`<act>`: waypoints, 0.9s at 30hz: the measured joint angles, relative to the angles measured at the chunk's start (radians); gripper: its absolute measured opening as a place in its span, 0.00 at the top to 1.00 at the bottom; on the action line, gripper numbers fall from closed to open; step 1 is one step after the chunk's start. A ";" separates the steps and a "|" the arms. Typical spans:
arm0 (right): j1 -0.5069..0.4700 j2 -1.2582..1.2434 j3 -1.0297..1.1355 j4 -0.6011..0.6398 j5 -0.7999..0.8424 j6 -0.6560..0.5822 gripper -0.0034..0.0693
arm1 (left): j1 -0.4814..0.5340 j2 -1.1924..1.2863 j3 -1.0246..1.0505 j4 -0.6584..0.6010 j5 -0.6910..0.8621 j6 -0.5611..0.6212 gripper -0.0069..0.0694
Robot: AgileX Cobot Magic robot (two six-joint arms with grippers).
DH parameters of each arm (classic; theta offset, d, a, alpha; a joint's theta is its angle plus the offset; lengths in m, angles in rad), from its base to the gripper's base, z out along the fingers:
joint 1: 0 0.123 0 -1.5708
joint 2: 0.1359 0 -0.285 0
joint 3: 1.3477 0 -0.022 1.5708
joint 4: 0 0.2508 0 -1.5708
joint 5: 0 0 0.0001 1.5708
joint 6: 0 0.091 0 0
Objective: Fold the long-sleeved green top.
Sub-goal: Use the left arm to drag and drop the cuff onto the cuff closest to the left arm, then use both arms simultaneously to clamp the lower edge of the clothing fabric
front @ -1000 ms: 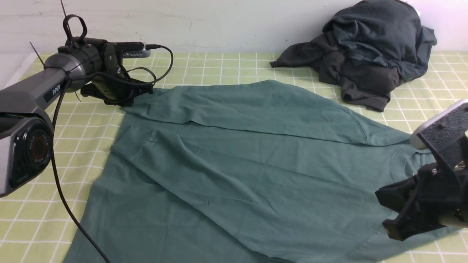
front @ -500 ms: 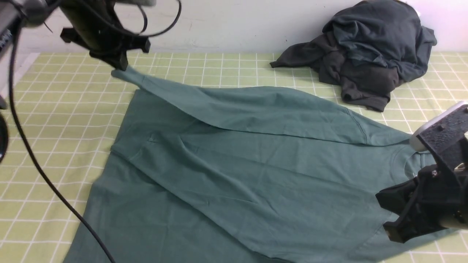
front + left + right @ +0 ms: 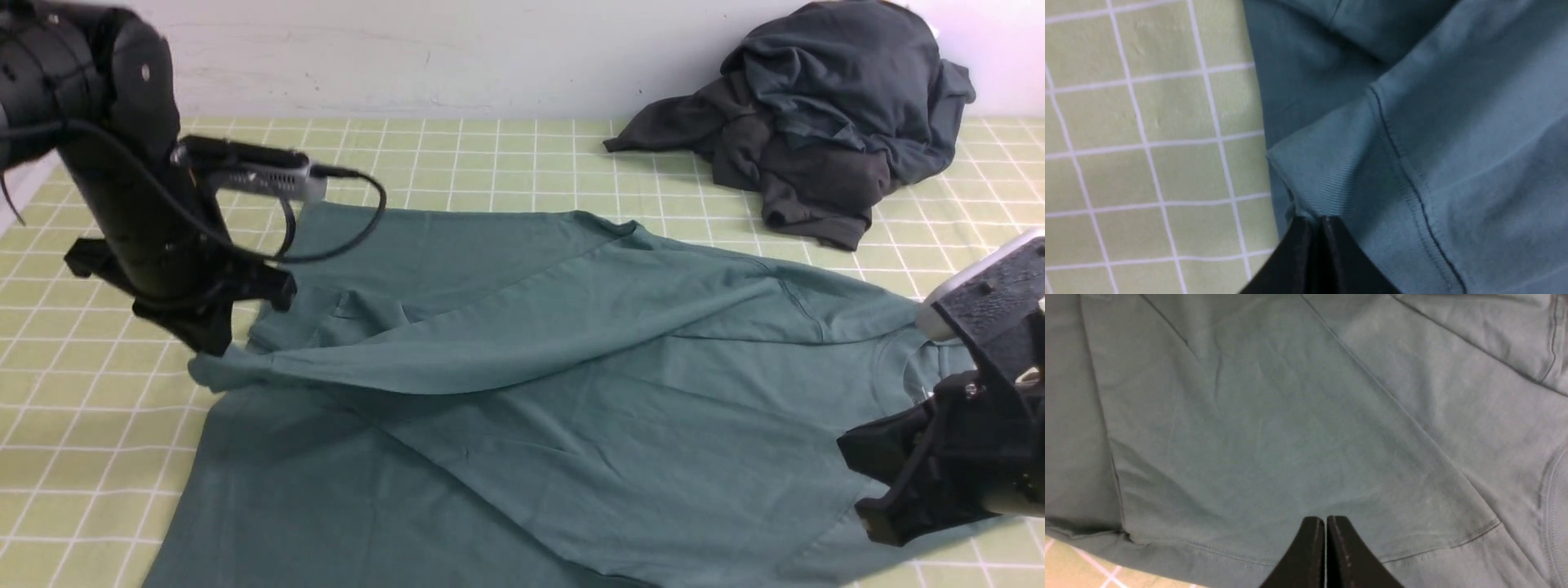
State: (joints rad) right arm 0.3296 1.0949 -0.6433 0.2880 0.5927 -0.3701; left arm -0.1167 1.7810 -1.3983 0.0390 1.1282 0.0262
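Note:
The green long-sleeved top [image 3: 571,408] lies spread over the checked cloth, neck to the right. My left gripper [image 3: 214,349] is shut on the ribbed cuff [image 3: 1327,179] of one sleeve [image 3: 457,351] and holds it stretched across the body toward the near left. In the left wrist view the cuff bunches between my closed fingertips [image 3: 1306,228]. My right gripper [image 3: 878,490] is shut and empty, hovering over the near right part of the top [image 3: 1290,428]. Its jaws meet with no cloth between them.
A heap of dark charcoal and slate garments [image 3: 824,114] lies at the back right by the wall. The yellow-green checked tablecloth [image 3: 82,425] shows at the left and along the back. A black cable [image 3: 155,474] hangs from my left arm over the left side.
My left gripper has carried the sleeve cuff from the far left corner up and then down toward me, so the sleeve now crosses the body of the top. The right arm has not moved.

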 joint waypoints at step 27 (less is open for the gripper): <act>0.000 0.000 0.000 0.082 0.086 -0.024 0.95 | -0.114 -0.450 0.812 0.092 -0.280 0.885 0.37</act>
State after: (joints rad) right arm 0.3296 1.0949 -0.6433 0.3698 0.6783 -0.3939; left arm -0.2308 1.3315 -0.5866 0.1309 0.8481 0.9108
